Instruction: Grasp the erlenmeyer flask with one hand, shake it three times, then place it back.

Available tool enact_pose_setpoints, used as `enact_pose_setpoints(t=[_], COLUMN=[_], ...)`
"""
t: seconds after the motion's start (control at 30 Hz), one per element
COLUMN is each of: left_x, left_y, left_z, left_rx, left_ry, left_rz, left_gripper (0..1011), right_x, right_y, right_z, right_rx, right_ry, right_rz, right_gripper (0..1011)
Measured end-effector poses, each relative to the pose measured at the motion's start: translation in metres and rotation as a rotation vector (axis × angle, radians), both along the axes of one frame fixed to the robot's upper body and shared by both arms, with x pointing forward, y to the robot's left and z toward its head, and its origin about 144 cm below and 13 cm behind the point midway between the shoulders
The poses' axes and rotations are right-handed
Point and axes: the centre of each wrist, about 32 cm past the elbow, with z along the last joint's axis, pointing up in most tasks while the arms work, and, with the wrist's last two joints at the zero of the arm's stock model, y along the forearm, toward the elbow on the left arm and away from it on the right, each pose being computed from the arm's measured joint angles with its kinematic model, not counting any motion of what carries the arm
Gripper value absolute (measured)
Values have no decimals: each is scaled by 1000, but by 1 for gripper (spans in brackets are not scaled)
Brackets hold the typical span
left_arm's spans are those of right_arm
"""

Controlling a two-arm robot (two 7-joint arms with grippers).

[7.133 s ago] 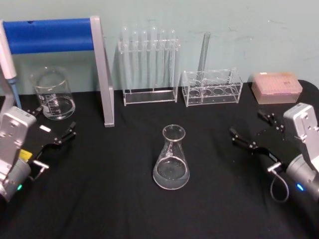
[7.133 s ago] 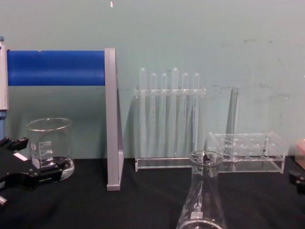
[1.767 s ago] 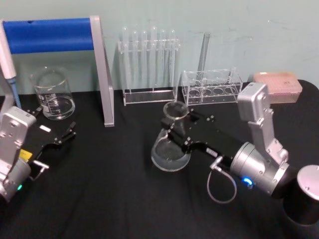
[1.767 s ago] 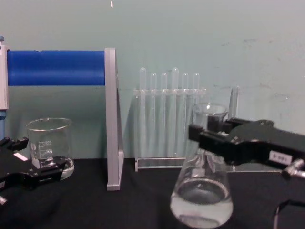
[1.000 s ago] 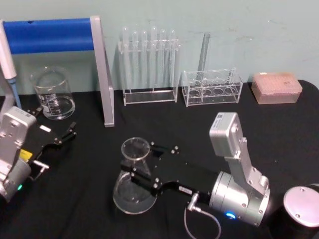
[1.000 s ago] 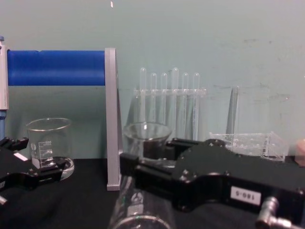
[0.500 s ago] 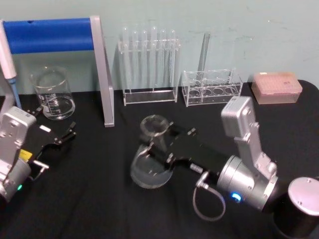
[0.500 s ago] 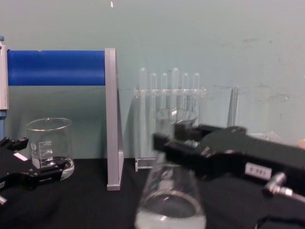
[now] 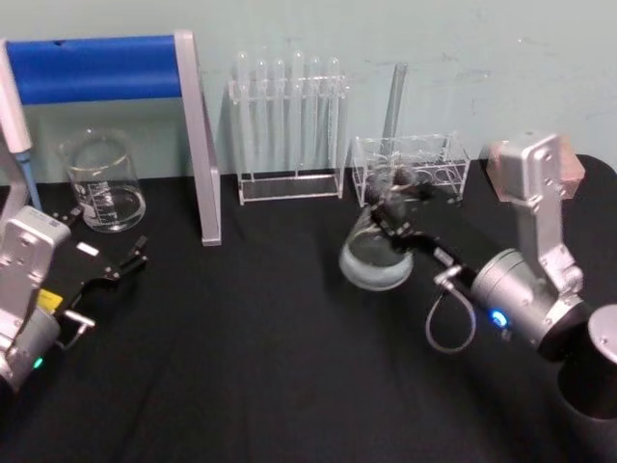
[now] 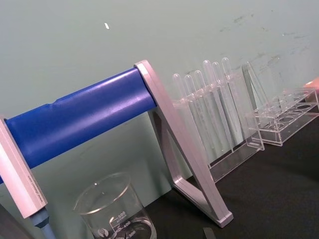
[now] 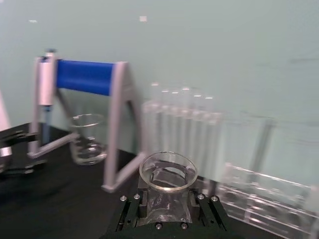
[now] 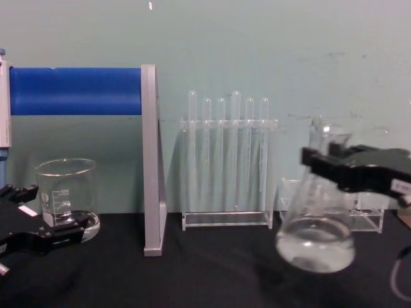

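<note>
Right claw [image 12: 319, 164] clamped the flask [image 12: 315, 239] by its neck, bulb hung below it off the table [image 9: 241, 367], likely so liquid could slosh. Left claw [image 9: 104, 239] idled agape, beaker [image 9: 101, 183] just beyond.

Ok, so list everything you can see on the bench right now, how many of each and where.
erlenmeyer flask: one, clear with clear liquid, in front of the low rack
beaker: one, clear, far left
tall rack: one, clear, six test tubes, back centre
low rack: one, clear, back right
stand: one, blue bar on grey leg, back left
pipette: one, white and blue, at the stand's left end
box: one, pink, back right
table: one, black
left gripper: black, open, low left
right gripper: black, shut on the flask's neck
</note>
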Motion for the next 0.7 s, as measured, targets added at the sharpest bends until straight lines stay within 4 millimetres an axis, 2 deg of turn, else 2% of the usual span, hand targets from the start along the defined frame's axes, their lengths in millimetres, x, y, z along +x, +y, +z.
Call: enact_pose_setpoints(t=[0.37,0.53,0.7], left_x=[0,0,0], left_y=[0,0,0], left_z=[0,0,0], left_rx=[0,0,0], left_ry=[0,0,0], left_rz=[0,0,0], left_gripper=[1001,1001,1001], right_x=[9,9,6], right_y=[-21,-20,-11], right_z=[2,2,0], right_rx=[14,9,-6], right_ry=[2,1,7], right_rz=[-131,-130,-82], right_gripper=[449,449,449])
